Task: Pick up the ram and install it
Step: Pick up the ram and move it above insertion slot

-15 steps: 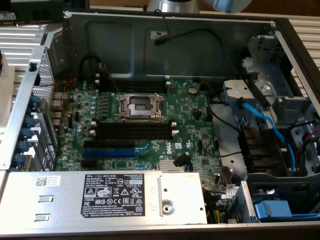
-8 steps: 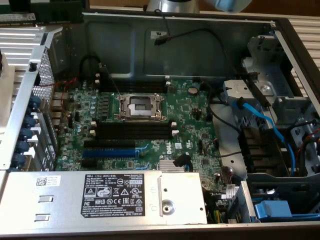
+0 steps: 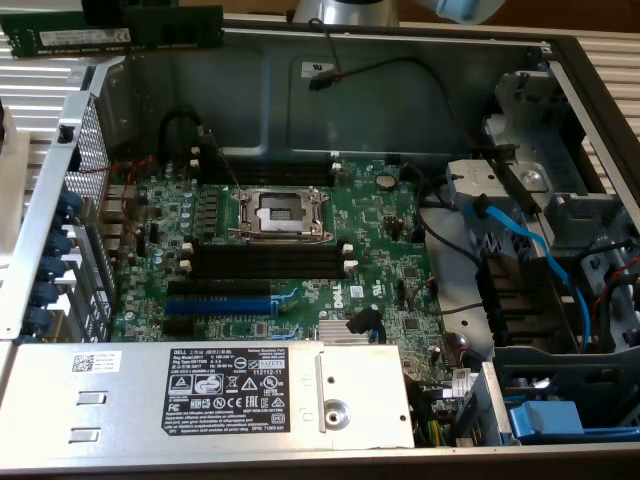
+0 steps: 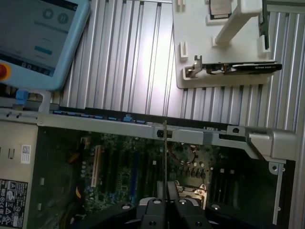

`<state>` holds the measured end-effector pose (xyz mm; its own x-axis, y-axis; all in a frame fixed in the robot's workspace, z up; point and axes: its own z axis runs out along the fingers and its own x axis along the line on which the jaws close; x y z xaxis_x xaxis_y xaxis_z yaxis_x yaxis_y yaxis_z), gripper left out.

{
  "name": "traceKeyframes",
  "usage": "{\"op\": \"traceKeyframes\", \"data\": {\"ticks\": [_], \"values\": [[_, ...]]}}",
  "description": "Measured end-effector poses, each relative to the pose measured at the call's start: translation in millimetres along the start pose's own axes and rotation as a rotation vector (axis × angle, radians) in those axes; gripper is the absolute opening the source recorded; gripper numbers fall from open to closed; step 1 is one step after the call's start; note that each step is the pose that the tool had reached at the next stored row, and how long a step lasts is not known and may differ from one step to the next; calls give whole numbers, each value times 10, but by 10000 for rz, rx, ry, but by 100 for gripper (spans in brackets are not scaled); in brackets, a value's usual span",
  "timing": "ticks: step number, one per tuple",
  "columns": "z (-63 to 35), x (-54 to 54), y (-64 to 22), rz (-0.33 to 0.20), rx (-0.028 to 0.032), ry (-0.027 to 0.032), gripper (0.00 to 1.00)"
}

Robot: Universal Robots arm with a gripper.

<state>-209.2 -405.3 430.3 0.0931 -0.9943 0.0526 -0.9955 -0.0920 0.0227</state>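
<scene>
— Where is the ram right now?

— I'm seeing the ram point(image 4: 165, 157) edge-on in the wrist view, a thin sliver sticking out from the tool point(image 4: 166, 202). The tool is clenching it by its flat faces, with the pads drawn almost together.

— And what is it hanging over?

— It's hanging high over the edge of the open case point(image 4: 224, 137), still well away from the processor socket point(image 3: 280, 212). The sliver seems to be running the same way as the black memory slots point(image 3: 265, 262), which are lying empty. I'd say that's why it's being held on edge: the narrow side is facing the board.

— Anything outside the case?

— The white holder point(image 4: 224, 52) is sitting on the ribbed table point(image 4: 133, 57) beyond the case wall, well apart from the tool.
</scene>
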Motion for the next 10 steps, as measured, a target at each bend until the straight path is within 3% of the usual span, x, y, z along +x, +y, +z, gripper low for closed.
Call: {"op": "traceKeyframes", "data": {"ticks": [10], "values": [[-8,42,-456,-2,-33,-3,12]]}}
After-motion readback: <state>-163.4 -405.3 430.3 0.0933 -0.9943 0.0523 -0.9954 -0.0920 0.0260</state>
